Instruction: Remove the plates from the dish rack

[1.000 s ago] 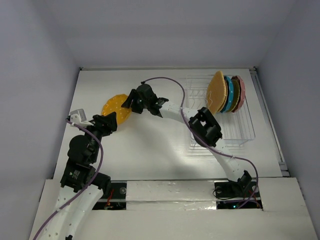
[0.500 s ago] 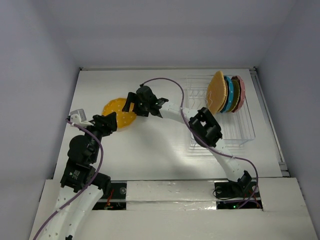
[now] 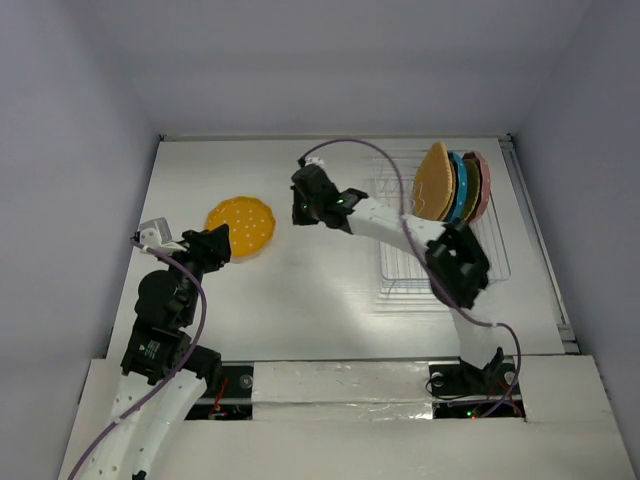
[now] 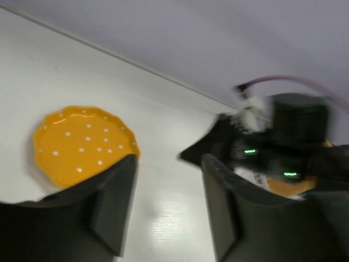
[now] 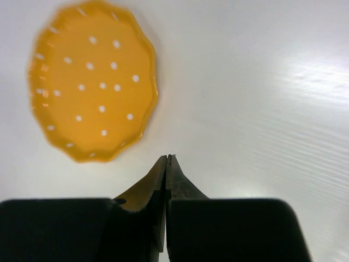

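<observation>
1 white table [image 3: 300, 290] is carrying everything. At its right the dish rack [image 3: 495, 245] is keeping the remaining plates [image 3: 433, 185] upright in its slots — edges exposed for pinching. The yellow plate [image 3: 240, 225] is lying flat at the left, unloaded. Right claw [image 5: 166, 159] is hanging just beside it, pinched shut on nothing; left claw [image 4: 169, 185] is gaping open near its rim, empty.

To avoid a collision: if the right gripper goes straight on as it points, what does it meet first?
Probably the bare table, just beside the yellow plate; depth is unclear.
</observation>
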Motion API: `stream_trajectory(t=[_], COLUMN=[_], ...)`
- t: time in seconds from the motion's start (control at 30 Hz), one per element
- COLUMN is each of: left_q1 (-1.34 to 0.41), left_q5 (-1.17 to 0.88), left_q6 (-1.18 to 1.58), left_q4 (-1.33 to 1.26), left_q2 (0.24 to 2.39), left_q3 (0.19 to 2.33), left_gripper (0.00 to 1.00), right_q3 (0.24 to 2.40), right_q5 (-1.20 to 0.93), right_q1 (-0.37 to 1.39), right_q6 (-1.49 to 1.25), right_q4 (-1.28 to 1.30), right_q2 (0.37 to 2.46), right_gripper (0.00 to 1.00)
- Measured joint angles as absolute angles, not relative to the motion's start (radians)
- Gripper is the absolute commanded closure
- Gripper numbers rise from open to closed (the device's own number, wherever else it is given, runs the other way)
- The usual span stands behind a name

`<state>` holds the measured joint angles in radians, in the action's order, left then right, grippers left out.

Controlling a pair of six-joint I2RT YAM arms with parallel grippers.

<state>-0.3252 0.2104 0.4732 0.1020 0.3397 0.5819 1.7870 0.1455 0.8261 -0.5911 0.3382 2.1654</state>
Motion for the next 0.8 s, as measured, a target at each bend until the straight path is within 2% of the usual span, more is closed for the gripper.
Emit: stream_trajectory(t=[0.07,0.1,0.2,0.23,0.37,0.47,0.5,0.53,0.67,0.8], left_q1=[-0.325,-0.325,-0.325,-0.325,-0.325,-0.325,-0.325,-0.325,-0.325,-0.325], left_q5=[0.211,0.211,0.211,0.210,0.210,0.211,0.210,0.210,0.210,0.210], left_q6=[0.474,0.475,0.473,0.475,0.474,0.474,0.474,0.474,0.474,0.475], left_q4=[0.102,0.102,0.102,0.102,0.103,0.103,0.104,0.103,0.103,0.103], left_q2=[0.339,0.339,0.339,0.339,0.339,0.339,0.339,0.339,0.339,0.340], left_q3=[0.582,0.582,0.582,0.582,0.582,0.582,0.582,0.582,0.582,0.582], left_gripper=[0.66,0.79,0.91,0.92,0.89,0.81,0.77,0.75,0.69,0.66], right_q3=[1.690,1.652,1.553,1.529,1.407,1.318,1.291,1.268,1.212,1.209], right_q5=[0.232,0.276,0.415,0.452,0.593,0.658,0.667,0.673,0.653,0.625], right_q1=[0.826,0.825,0.801,0.783,0.623,0.490,0.459,0.439,0.367,0.301], right_q6=[-0.545,-0.523,-0.460,-0.445,-0.403,-0.385,-0.379,-0.374,-0.345,-0.328], right_q4=[0.339,0.343,0.346,0.353,0.385,0.418,0.430,0.442,0.465,0.458], right_q2=[2.006,1.927,1.662,1.591,1.363,1.306,1.301,1.301,1.320,1.365], right_gripper=[1.00,1.00,1.00,1.00,0.97,0.67,0.51,0.45,0.42,0.50])
